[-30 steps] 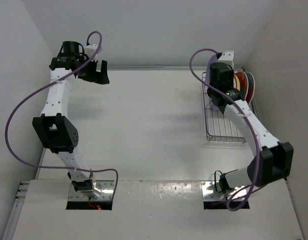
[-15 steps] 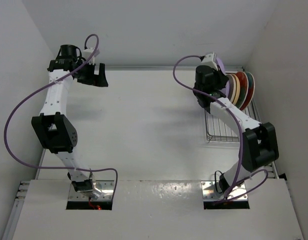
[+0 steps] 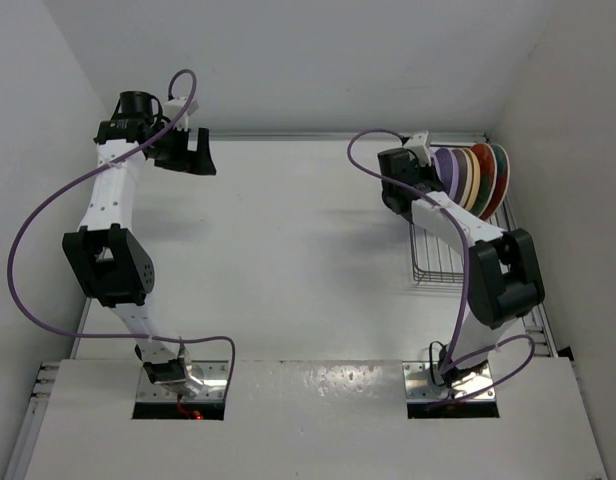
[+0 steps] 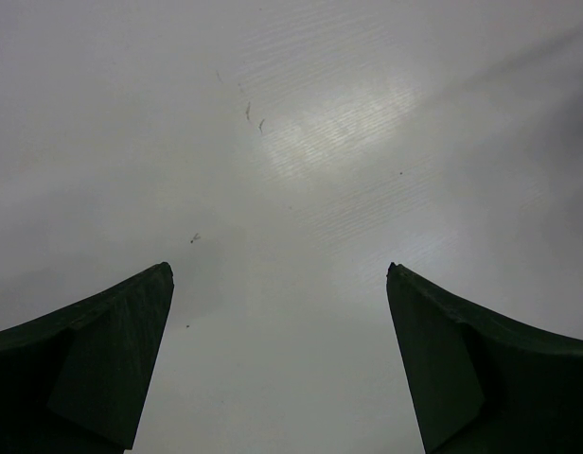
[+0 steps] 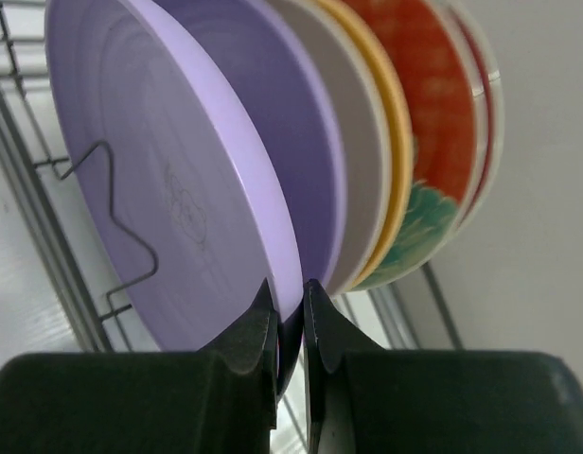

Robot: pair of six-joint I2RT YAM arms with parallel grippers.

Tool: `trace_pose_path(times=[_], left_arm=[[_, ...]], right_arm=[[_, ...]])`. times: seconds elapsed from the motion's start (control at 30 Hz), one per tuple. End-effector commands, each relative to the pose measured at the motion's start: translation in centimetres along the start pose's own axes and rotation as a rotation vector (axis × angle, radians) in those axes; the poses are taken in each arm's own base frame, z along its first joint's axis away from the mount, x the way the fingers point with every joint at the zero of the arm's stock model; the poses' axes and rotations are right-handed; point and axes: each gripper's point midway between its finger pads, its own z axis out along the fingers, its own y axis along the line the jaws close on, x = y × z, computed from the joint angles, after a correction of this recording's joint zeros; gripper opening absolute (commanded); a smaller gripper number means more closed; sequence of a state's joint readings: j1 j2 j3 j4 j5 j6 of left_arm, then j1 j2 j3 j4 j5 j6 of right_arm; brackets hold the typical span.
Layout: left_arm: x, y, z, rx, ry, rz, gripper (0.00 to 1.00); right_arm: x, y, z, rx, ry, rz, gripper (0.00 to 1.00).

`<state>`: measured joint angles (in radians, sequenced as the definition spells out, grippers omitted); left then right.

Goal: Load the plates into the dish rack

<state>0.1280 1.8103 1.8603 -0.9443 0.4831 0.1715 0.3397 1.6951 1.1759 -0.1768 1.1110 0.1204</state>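
1. Table (image 3: 288, 230): bare white surface. It spreads out to the left of my right pincer (image 5: 290, 312) and lies under my left pincer (image 4: 277, 274).

2. Dish rack (image 3: 433, 262): it lies just beyond and to the right of my right pincer. One bent wire prong (image 5: 112, 218) crosses the held plate's face, to the left of my fingertips.

3. Plates: all six stand on edge in one row. The front lilac plate (image 5: 178, 189) is in my grip. The second lilac plate (image 5: 291, 113), the pale plate, the yellow-orange plate (image 5: 394, 161) and the red patterned plates (image 5: 438, 104) follow in order to the right of my pincer, close together.

4. Right pincer: clamped on the upper rim of the front lilac plate, one finger on each face.

5. Left pincer: jaws fully apart and empty, well away to the left at the far edge of the table.

Change: over the last second my right arm came down at the left side of the rack. This brought the lilac plate upright against the row.

Meaning: this appears to be the last plate. My own fingers hide whether its lower edge is seated on the wires. If it is, only release and withdrawal remain. Risk: the plate may tip if I let go before it is seated.
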Motion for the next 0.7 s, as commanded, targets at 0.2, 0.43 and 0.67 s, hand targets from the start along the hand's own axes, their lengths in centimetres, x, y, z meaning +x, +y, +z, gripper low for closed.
trace_pose_path(times=[0.2, 0.43, 0.67], left_arm=[[-1.1, -0.7, -1.8, 0.011, -0.058, 0.023, 1.00], [-1.3, -0.8, -2.2, 0.009, -0.066, 0.027, 1.00], [-1.2, -0.1, -3.0, -0.036, -0.069, 0.035, 1.00]], right_arm=[[-1.3, 0.1, -0.8, -0.113, 0.071, 0.130, 0.51], [-5.9, -4.2, -4.0, -0.214, -0.031, 0.248, 0.75], [-6.5, -8.1, -8.5, -0.556, -0.129, 0.466, 1.00]])
